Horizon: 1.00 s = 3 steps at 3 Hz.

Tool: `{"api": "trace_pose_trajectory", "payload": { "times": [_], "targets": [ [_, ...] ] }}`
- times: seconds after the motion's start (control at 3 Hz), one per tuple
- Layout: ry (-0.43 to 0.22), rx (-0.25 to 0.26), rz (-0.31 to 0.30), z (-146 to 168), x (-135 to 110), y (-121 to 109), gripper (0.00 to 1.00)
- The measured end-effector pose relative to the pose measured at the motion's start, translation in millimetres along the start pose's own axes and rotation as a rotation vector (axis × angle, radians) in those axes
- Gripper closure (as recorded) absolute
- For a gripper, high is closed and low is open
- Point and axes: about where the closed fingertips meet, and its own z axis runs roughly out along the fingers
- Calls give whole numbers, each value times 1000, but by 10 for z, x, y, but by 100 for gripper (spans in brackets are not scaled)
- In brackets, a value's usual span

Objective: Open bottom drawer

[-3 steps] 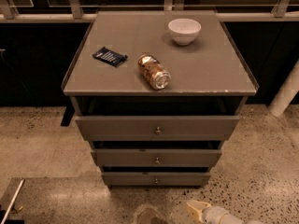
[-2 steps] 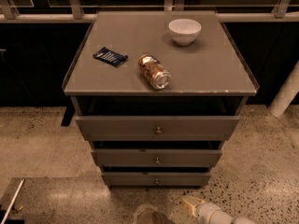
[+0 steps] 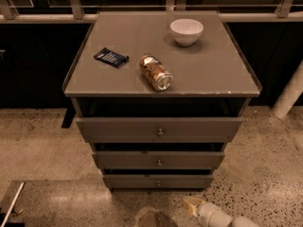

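Observation:
The grey cabinet has three flat-fronted drawers stacked one under another. The bottom drawer (image 3: 158,181) is the narrowest-looking, with a tiny round metal knob (image 3: 158,183) at its centre, and it stands shut. My gripper (image 3: 193,205) shows at the bottom edge of the camera view, low over the floor, below and to the right of the bottom drawer and apart from it. The pale arm (image 3: 220,217) runs off to the lower right.
The middle drawer (image 3: 158,160) and top drawer (image 3: 159,128) sit above. On the cabinet top (image 3: 222,70) lie a white bowl (image 3: 186,31), a tipped can (image 3: 155,72) and a dark packet (image 3: 111,57). Speckled floor surrounds the cabinet; a white post (image 3: 289,96) stands at right.
My gripper has moved a little to the left along the bottom edge, closer to the cabinet's centre line. The drawers and the things on top have not moved.

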Motion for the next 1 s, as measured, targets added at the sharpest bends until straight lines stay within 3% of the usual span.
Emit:
{"api": "trace_pose_trajectory", "payload": {
  "times": [1.0],
  "targets": [
    [-73,69,22,558,-113,-482,100]
  ]
}}
